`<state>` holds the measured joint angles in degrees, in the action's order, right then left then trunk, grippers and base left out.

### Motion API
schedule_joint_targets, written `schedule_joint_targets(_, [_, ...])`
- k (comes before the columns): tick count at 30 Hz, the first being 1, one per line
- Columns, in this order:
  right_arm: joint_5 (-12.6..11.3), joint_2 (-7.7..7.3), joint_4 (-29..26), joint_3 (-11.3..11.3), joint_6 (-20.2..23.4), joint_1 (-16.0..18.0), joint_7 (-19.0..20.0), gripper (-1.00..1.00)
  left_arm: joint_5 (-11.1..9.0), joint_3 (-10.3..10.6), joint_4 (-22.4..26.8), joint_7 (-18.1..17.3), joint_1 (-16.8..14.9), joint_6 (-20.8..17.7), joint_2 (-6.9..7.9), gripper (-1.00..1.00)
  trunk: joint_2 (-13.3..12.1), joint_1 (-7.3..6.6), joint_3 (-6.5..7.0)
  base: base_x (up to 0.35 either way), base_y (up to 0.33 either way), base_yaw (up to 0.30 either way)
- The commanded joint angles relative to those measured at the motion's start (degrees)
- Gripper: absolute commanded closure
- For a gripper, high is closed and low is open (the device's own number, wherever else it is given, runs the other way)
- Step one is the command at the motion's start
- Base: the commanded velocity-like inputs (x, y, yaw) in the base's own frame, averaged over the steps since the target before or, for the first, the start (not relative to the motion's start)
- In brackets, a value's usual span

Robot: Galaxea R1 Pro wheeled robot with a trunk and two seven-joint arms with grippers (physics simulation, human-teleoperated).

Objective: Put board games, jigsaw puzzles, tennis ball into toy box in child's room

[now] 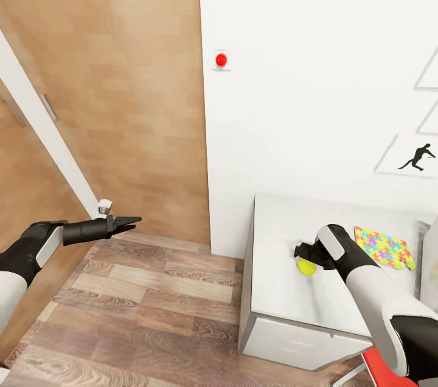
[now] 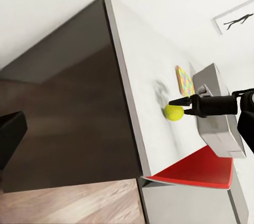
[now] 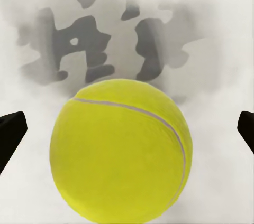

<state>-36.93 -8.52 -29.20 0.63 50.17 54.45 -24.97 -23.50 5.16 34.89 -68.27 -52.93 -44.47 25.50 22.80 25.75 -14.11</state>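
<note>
The yellow-green tennis ball (image 1: 306,267) lies on the pale table (image 1: 280,308) near its left end. My right gripper (image 1: 302,255) hangs right over the ball, open. In the right wrist view the tennis ball (image 3: 121,150) sits between the two dark fingertips (image 3: 10,135) without touching either. A colourful jigsaw puzzle (image 1: 383,248) lies flat to the right of that arm. The grey toy box (image 2: 217,109) stands beyond it on the table. My left gripper (image 1: 132,221) is held out over the floor, far left of the table, open and empty.
A brown wooden door (image 1: 121,89) and a white wall with a red button (image 1: 221,59) stand ahead. Wood-plank floor (image 1: 152,308) spreads between my left arm and the table's dark side (image 2: 69,108). A red chair seat (image 2: 203,170) is tucked at the table's near edge.
</note>
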Motion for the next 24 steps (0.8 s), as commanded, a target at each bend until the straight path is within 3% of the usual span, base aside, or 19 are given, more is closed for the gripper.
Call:
schedule_joint_targets(1, [-0.60,-0.03,-0.10,0.09,0.16,0.04,-0.44,-1.00,-0.41,0.29,-0.01,-0.02,-0.06,-0.45,0.07,-1.00,0.12,0.03,-0.13,0.000,0.000,0.000])
schedule_joint_targets(3, [-0.60,-0.02,-0.08,0.22,0.19,0.04,-0.38,-1.00,-0.41,0.29,-0.01,-0.02,-0.06,-0.45,0.07,-1.00,0.12,0.03,-0.14,0.000,0.000,0.000])
schedule_joint_targets(4, [-0.58,-0.01,-0.08,0.44,0.21,0.04,-0.37,1.00,-0.41,0.29,-0.01,-0.02,-0.06,-0.45,0.07,-1.00,0.12,0.03,-0.14,0.000,0.000,0.000])
schedule_joint_targets(11, [-0.42,-0.01,-0.07,2.70,0.28,0.04,-0.28,1.00,-0.41,0.29,0.00,-0.02,-0.06,-0.45,0.07,-1.00,0.12,0.03,-0.15,0.000,0.000,0.000])
schedule_joint_targets(24, [-0.50,-0.18,-0.15,2.72,0.11,-0.04,-0.17,1.00,-0.41,0.34,0.00,-0.02,-0.06,-0.45,0.07,-1.00,0.12,0.03,0.18,0.000,0.000,0.000])
